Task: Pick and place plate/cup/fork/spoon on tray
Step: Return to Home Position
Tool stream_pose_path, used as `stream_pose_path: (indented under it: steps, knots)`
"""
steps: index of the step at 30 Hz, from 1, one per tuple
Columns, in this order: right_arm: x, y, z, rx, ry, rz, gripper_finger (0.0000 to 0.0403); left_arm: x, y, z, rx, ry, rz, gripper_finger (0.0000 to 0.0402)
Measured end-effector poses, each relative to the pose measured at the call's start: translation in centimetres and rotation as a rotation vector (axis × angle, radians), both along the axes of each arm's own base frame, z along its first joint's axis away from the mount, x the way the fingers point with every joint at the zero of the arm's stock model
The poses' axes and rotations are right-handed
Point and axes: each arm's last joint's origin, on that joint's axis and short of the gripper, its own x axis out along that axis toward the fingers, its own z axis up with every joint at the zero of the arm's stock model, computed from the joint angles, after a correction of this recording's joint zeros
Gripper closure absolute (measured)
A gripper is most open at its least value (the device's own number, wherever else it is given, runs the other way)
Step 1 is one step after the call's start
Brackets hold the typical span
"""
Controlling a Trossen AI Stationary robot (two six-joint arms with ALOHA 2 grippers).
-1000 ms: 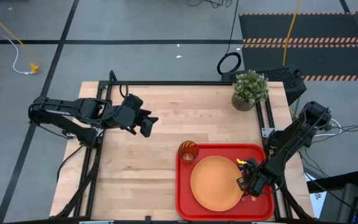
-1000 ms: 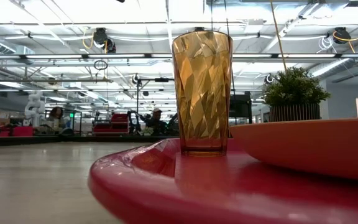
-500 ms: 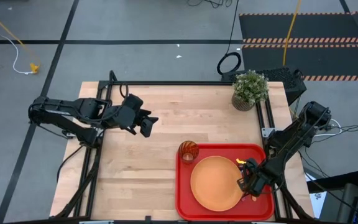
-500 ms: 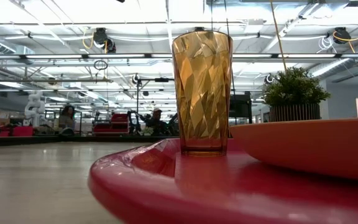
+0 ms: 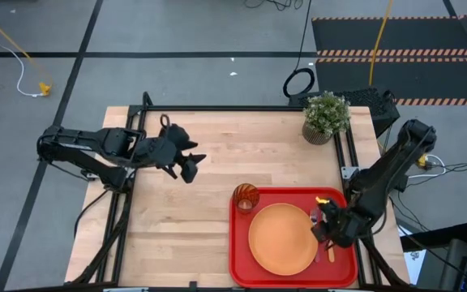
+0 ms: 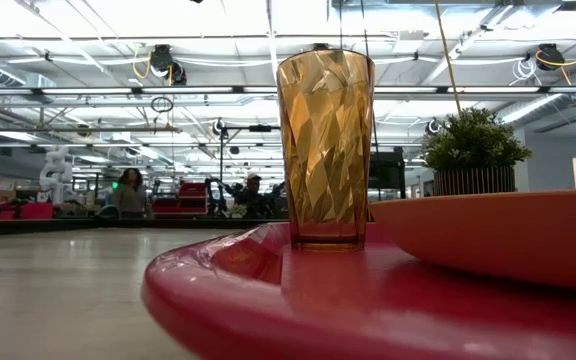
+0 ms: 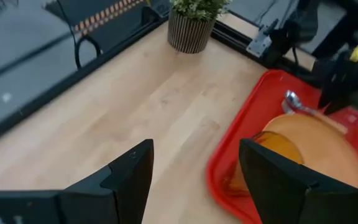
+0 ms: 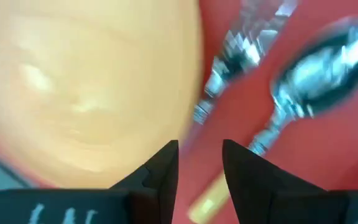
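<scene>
The red tray (image 5: 242,259) lies at the table's near right. On it the orange plate (image 5: 282,239) lies flat, and the amber cup (image 5: 246,197) stands upright in the far left corner. The spoon (image 8: 322,68) and the fork (image 8: 235,50) lie side by side on the tray floor, just right of the plate. My right gripper (image 5: 329,229) hangs partly open above them, pointing steeply down, with nothing between its fingers. The spoon's orange handle (image 8: 207,199) shows below the gap. My left gripper (image 5: 191,166) hovers open over the table's far left.
A potted green plant (image 5: 326,116) stands at the far right corner. Bare wood (image 5: 177,235) stretches left of the tray. The tray's raised rim (image 6: 268,290) fills the front of the low view, with people far off in the room beyond.
My right gripper has risen from the tray floor beside the plate and turned a little. The spoon and fork stay lying on the tray. My left gripper has rolled slightly about its own axis without shifting place.
</scene>
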Motion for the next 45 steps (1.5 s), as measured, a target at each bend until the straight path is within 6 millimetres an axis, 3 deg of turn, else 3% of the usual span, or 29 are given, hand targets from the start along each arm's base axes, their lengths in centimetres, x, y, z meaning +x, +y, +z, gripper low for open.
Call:
stream_pose_path:
  steps: [8, 13, 16, 19, 23, 27, 38, 41, 45]
  knots:
    - [-0.7, -2.3, 3.2, -0.062, -0.341, 0.011, 0.0288, 0.0, 0.2, 0.1, 0.078, 0.015, 0.01, 0.0165]
    - [-0.7, -3.6, 4.6, -0.243, -0.544, 0.145, 0.032, -0.1, 0.7, 0.3, 0.082, 0.019, -0.025, 0.0177]
    - [-0.6, -4.3, 5.5, -0.403, -0.666, 0.27, 0.0358, -0.4, 0.9, 0.9, 0.066, -0.029, -0.05, 0.022]
    - [-0.5, -4.9, 6.5, -0.562, -0.768, 0.4, 0.0394, -0.9, 1.1, 1.3, 0.082, -0.036, -0.066, 0.0288]
    - [-0.6, -5.4, 7.6, -0.714, -0.86, 0.581, 0.0395, -1.0, 1.6, 1.4, 0.14, -0.012, -0.095, 0.0382]
    - [-0.8, -6.0, 8.4, -0.827, -0.908, 0.709, 0.0401, -0.9, 1.9, 1.3, 0.209, 0.016, -0.141, 0.0389]
    - [-1.2, -7.4, 9.2, -1.059, -0.901, 0.91, 0.0403, 0.8, 1.1, -3.4, 0.312, -0.175, -0.265, 0.0398]
    - [-1.0, -7.8, 8.6, -1.098, -0.919, 0.9, 0.0403, 0.5, 1.1, -4.8, 0.341, -0.207, -0.276, 0.0397]
    - [-0.3, -7.5, 7.1, -1.14, -1.067, 0.798, 0.0403, -0.4, 1.2, -6.4, 0.345, -0.239, -0.294, 0.0398]
